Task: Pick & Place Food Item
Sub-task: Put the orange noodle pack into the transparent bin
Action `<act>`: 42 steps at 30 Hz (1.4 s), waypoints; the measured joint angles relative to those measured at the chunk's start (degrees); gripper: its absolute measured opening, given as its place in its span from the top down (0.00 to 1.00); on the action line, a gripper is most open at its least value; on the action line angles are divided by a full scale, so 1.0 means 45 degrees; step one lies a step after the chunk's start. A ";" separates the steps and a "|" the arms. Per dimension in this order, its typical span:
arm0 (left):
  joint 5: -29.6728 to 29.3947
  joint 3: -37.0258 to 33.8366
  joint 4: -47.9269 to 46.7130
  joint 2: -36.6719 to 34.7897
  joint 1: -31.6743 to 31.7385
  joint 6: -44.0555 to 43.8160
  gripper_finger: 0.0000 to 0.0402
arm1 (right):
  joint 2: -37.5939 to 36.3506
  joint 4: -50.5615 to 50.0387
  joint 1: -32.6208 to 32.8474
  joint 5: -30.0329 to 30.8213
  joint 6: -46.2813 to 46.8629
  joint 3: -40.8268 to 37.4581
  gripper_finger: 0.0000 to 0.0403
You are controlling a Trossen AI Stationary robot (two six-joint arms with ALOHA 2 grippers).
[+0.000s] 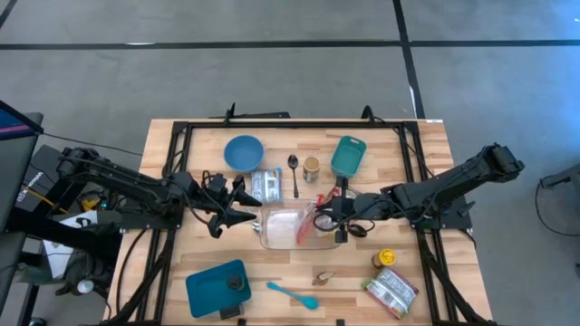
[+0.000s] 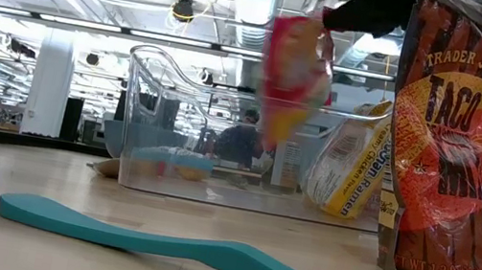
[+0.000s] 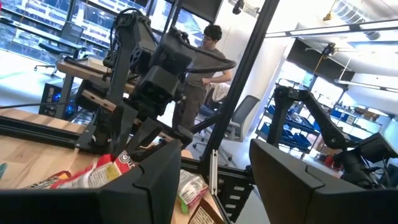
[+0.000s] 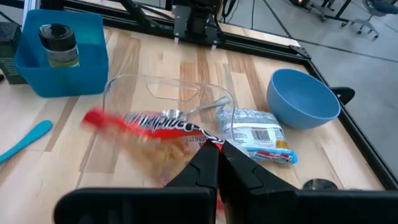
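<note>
The right gripper [image 4: 216, 155] is closed on the edge of a red and yellow snack bag [image 4: 149, 127] and holds it in the air just above the clear plastic rectangular bin [image 1: 288, 226] in the middle of the wooden table [image 1: 417, 299], so the placing step seems to be in hand. The left gripper [image 1: 237, 206] waits beside the bin's other end with its fingers partly apart and nothing between them. I judge the next move needs a lowering of the bag inside the walls before the fingers let go.

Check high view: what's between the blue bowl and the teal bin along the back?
In the high view, a spoon and a small jar lie between the blue bowl and teal bin.
</note>
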 joint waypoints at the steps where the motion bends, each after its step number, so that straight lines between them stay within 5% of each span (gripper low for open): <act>1: 0.0002 0.0000 0.0000 0.0000 0.0000 0.0002 0.54 | 0.0000 0.0030 0.0000 -0.0002 0.0070 -0.0047 1.00; 42: 0.0003 0.0000 -0.0002 0.0000 0.0000 -0.0001 0.54 | 0.0019 -0.0467 -0.0089 -0.3122 0.0950 -0.0262 1.00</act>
